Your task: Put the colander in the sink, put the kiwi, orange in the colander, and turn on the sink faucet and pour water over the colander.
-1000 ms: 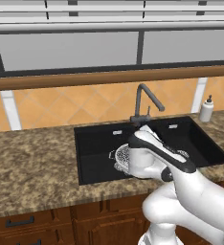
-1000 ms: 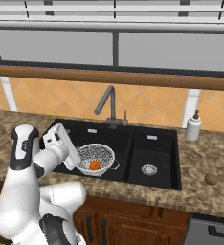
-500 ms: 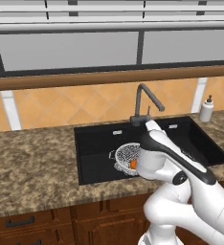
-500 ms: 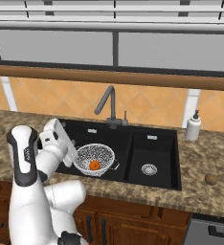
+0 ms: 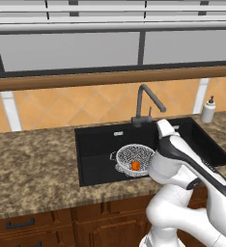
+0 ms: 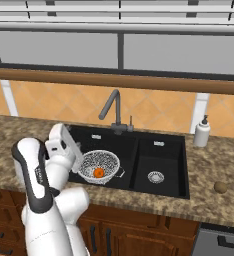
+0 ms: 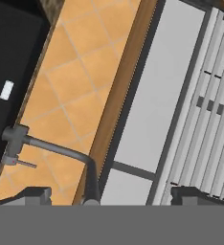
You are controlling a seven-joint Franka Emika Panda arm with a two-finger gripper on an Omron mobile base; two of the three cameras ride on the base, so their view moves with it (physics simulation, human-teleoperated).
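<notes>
The gripper [image 7: 106, 198] points up at the tiled wall and window, its fingertips spread apart with nothing between them. The colander [image 6: 100, 166] sits in the sink's [image 6: 124, 175] larger basin just beside the arm, below and behind where the gripper faces, with the orange [image 6: 98, 172] inside it. The kiwi [image 6: 220, 187] lies on the counter [image 6: 214, 172] right of the sink, well apart. Farther back stands the faucet [image 6: 113, 112].

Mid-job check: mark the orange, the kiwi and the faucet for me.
orange [image 6: 98, 172], right base view, its middle, inside the colander.
kiwi [image 6: 220, 187], right base view, its middle, on the counter right of the sink.
sink faucet [image 5: 145, 99], left base view, the spout's upper bend.
</notes>
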